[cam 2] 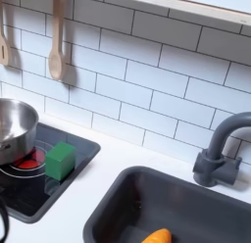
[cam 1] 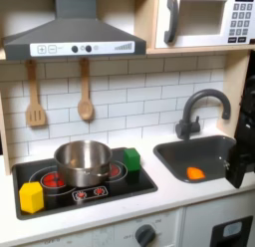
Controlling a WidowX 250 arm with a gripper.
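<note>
End effector (cam 1: 239, 163): dark, at the first exterior view's right edge, over the sink (cam 1: 175, 154); jaw opening cannot be told. Orange piece (cam 1: 195, 172), carrot-like, lies in the sink basin just beside it. Steel pot (cam 1: 83, 162), green block (cam 1: 131, 158), yellow block (cam 1: 32, 196): on the stove.

My arm comes in at the first exterior view's right edge, a dark shape hanging low. The gripper (cam 1: 239, 169) points downward at the frame's border; I cannot tell from here how its jaws stand, blurred and partly cut off.
</note>
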